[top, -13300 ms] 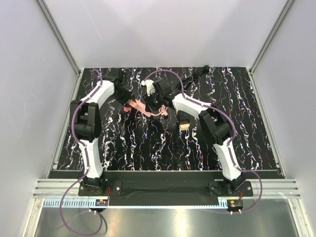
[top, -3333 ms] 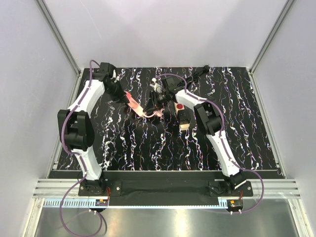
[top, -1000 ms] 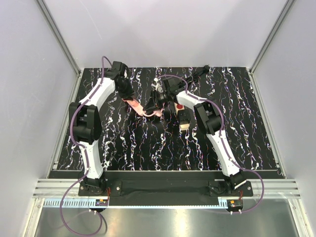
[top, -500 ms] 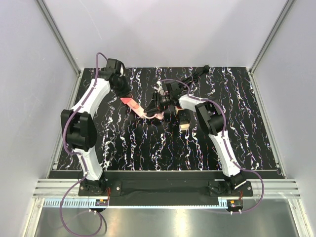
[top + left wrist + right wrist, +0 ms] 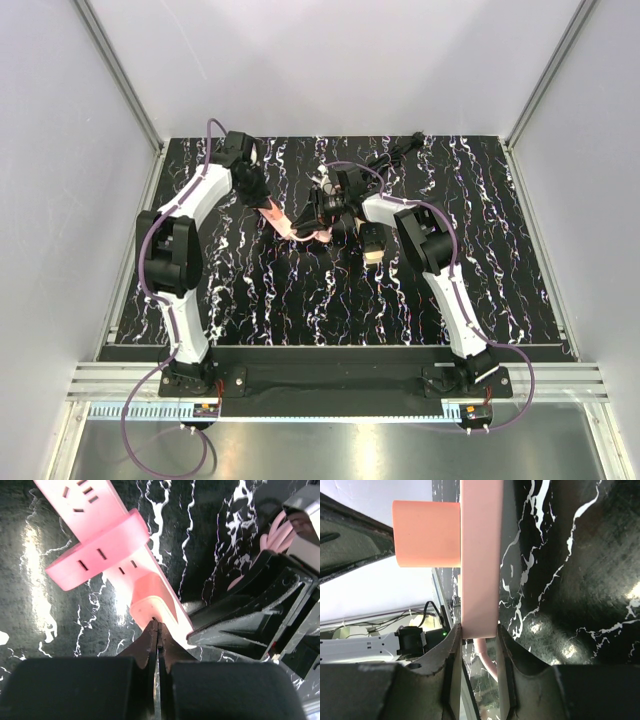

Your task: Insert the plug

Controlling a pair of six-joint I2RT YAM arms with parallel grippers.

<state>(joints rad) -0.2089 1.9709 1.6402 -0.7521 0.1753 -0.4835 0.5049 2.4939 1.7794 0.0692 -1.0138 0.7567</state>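
Plug [image 5: 95,550], a pink block, sits crosswise on the pink power strip [image 5: 150,587] near the middle of the bench [image 5: 300,290], and it looks pushed home. Right fingers [image 5: 451,652] are partly open and clamped on the strip's cord end, I'd guess to steady it against pushing. Left fingers [image 5: 148,640] are pressed fully together and hold nothing. Their tips touch the end of the pink block that stands up from the strip, probably to press.
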